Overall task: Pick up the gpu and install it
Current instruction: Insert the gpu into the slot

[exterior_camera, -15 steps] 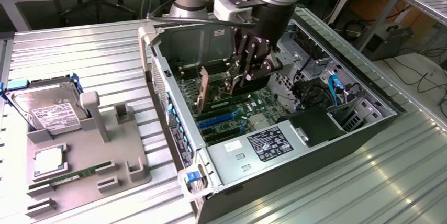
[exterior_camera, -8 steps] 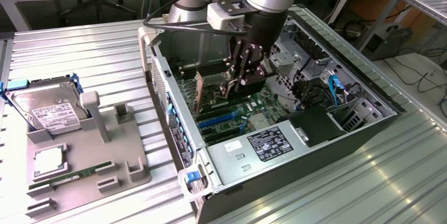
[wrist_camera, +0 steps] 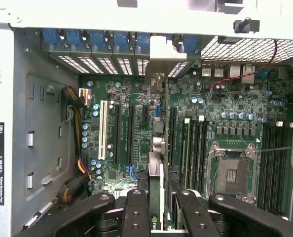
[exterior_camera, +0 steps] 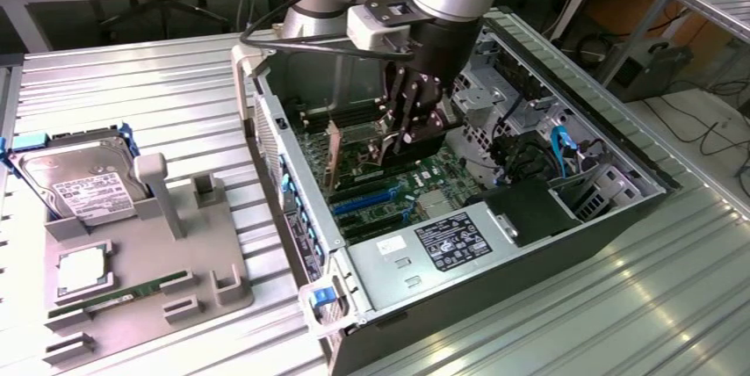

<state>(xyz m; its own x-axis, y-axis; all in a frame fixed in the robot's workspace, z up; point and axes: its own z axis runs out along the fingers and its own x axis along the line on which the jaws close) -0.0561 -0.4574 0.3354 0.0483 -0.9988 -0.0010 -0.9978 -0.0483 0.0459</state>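
My gripper (exterior_camera: 405,141) reaches down into the open computer case (exterior_camera: 609,161) and is shut on the gpu (exterior_camera: 372,155). The card stands on edge just over the motherboard's expansion slots (exterior_camera: 365,203), its end bracket facing the exterior view's left. In the wrist view the gpu (wrist_camera: 155,170) appears edge-on between the black fingers (wrist_camera: 136,207). It lines up along a slot between the long black slots (wrist_camera: 130,133), and its silver end bracket (wrist_camera: 162,52) sits away from the rear slot openings. Whether the card's edge is seated in the slot is hidden.
A grey fixture (exterior_camera: 153,262) on the metal table at the exterior view's left holds a silver hard drive (exterior_camera: 80,184), a processor chip (exterior_camera: 84,269) and a green memory stick (exterior_camera: 118,292). Inside the case are the power supply (exterior_camera: 451,240), cables (exterior_camera: 560,143) and the empty processor socket (wrist_camera: 235,173).
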